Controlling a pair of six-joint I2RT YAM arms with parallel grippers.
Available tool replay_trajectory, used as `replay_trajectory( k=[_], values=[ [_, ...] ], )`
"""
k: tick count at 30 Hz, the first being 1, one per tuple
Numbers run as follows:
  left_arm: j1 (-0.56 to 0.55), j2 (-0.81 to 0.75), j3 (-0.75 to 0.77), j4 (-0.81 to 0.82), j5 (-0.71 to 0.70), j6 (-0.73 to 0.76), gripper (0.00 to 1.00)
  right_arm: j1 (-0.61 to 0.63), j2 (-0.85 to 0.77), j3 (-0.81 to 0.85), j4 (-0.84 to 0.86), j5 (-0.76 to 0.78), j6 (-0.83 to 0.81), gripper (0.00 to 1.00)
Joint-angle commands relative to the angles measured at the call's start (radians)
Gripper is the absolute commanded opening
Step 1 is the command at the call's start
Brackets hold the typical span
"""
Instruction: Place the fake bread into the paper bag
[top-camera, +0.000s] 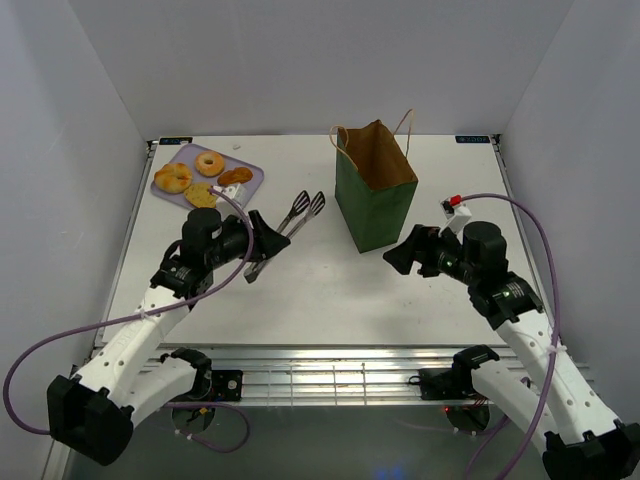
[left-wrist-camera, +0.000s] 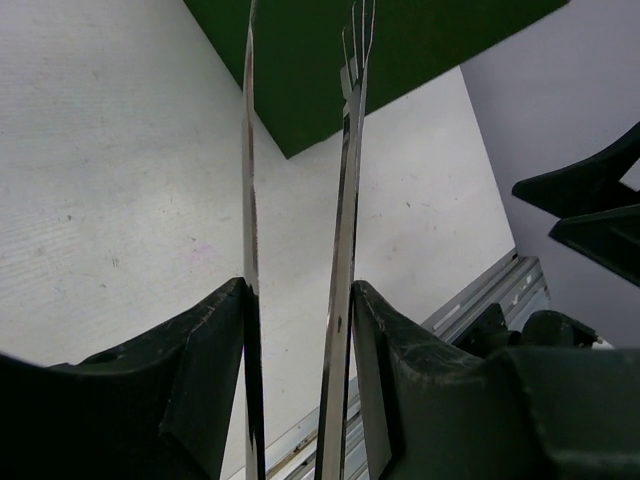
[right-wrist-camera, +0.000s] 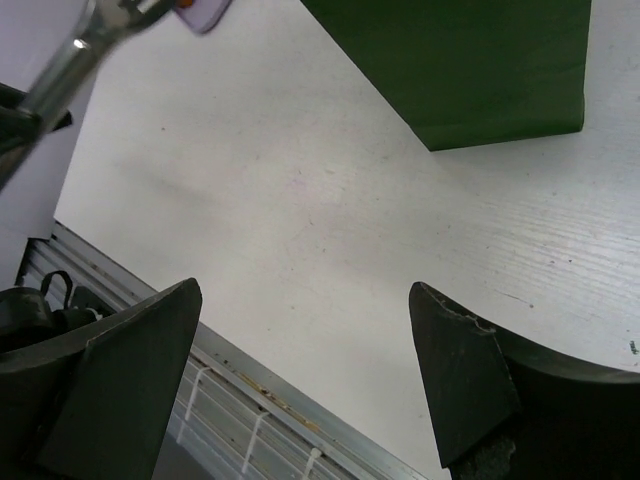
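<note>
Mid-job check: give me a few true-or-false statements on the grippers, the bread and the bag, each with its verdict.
1. The left gripper is shut on the tongs. True.
2. The right gripper holds a pastry. False: it is open and empty.
3. All four pieces of fake bread lie on the lilac tray. True.
4. The paper bag lies on its side. False: it stands upright, open at the top.

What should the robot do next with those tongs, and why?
Probably swing the left gripper, shut on the tongs, toward the lilac tray: all four pieces of fake bread lie there, none between the tong tips, and the paper bag stands open.
</note>
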Motion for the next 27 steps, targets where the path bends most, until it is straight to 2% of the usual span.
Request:
replay_trajectory(
  k=[1,4,7,10,13,16,19,24,27],
  values=[
    [0.087,0.045,0.077,0.01,0.16,-0.002,0.54,0.004,0.077,0.082,-0.004,-0.004,-0.081,0.9],
    [0.127,0.102,0.133,0.007,0.186,-0.055,0.52,0.004,0.153,0.158,-0.038,0.009,-0.106,0.9],
    [0.129,0.117,0.218,-0.067,0.116,-0.087,0.51,0.004,0.223,0.284,-0.133,0.042,-0.129,0.9],
    [0.14,0.136,0.323,-0.227,0.05,-0.128,0.52,0.004,0.3,0.449,-0.254,0.032,-0.117,0.9],
    [0.147,0.145,0.387,-0.32,0.005,-0.179,0.52,0.004,0.386,0.595,-0.389,0.024,-0.086,0.9],
    [0.164,0.153,0.433,-0.423,-0.004,-0.228,0.52,0.004,0.429,0.649,-0.455,0.026,-0.063,0.9],
    [0.18,0.145,0.431,-0.455,0.019,-0.268,0.51,0.004,0.427,0.668,-0.475,0.081,-0.063,0.9],
    [0.233,0.111,0.391,-0.435,0.076,-0.352,0.51,0.002,0.412,0.688,-0.469,0.313,-0.117,0.9],
    [0.261,0.119,0.404,-0.447,0.094,-0.355,0.51,0.002,0.449,0.715,-0.454,0.364,-0.155,0.9]
  ],
)
